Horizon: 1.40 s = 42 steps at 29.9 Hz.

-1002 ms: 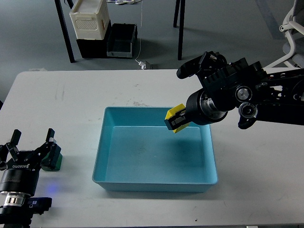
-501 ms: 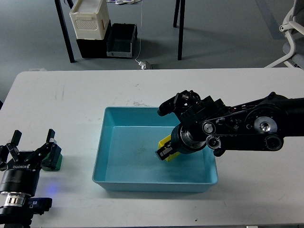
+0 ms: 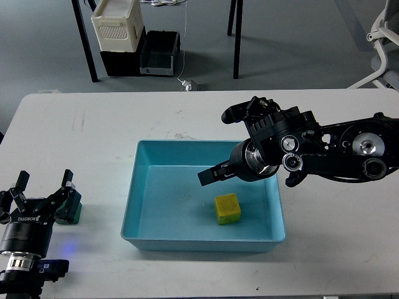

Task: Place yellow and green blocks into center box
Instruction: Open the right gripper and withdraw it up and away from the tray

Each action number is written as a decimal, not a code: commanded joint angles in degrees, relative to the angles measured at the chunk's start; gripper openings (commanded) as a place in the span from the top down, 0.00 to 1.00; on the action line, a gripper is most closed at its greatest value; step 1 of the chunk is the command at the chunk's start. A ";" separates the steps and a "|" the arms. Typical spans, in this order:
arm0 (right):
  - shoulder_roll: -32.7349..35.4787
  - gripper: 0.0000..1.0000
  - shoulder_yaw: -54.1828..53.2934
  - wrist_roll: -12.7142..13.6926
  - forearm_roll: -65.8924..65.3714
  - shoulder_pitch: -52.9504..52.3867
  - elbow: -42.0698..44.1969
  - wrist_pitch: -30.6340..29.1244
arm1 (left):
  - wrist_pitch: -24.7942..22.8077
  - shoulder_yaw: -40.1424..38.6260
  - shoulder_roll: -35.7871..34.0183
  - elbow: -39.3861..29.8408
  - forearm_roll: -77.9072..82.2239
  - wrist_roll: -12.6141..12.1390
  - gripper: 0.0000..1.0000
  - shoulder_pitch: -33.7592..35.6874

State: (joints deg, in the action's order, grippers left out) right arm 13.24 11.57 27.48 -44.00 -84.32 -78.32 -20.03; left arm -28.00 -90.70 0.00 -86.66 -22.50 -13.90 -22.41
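Observation:
The yellow block (image 3: 227, 208) lies loose on the floor of the light-blue center box (image 3: 136, 187), right of its middle. My right gripper (image 3: 216, 174) hangs just above and left of the block, jaws apart and holding nothing. The green block (image 3: 74, 208) sits on the white table at the far left. My left gripper (image 3: 42, 187) is open beside it; its right finger (image 3: 65, 180) stands over the block's near edge, and I cannot tell if they touch.
The box takes up the middle of the white table (image 3: 324, 249). My right arm (image 3: 349, 149) reaches across the table's right side. Behind the table, on the floor, stand a white crate (image 3: 116, 25), black boxes (image 3: 159, 53) and a chair base (image 3: 383, 37).
My right gripper lowered the yellow block into the box, let go of it and rose slightly. The block now rests on the box floor. The left gripper has not moved.

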 commanded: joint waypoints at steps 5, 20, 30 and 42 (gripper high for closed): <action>5.38 0.00 -7.78 -0.23 9.45 0.20 1.42 2.46 | 0.00 -0.09 0.00 -0.01 0.00 0.01 0.00 0.00; 7.41 0.00 -42.48 -3.57 25.44 18.12 19.52 2.02 | 0.00 -0.09 0.00 -0.01 0.00 0.01 0.00 0.17; 5.48 0.00 -76.93 -7.60 35.46 35.97 18.65 -1.67 | 0.00 0.00 0.00 0.79 0.08 -0.08 0.00 1.14; 1.00 0.00 -109.55 -12.87 49.53 62.40 11.46 -4.75 | 0.00 -0.18 0.00 0.79 0.00 0.01 0.00 1.58</action>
State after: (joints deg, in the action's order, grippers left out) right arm 14.93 -92.63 16.86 2.80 -29.57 -62.56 -25.06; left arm -28.00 -90.77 0.00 -85.83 -22.40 -13.96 -21.11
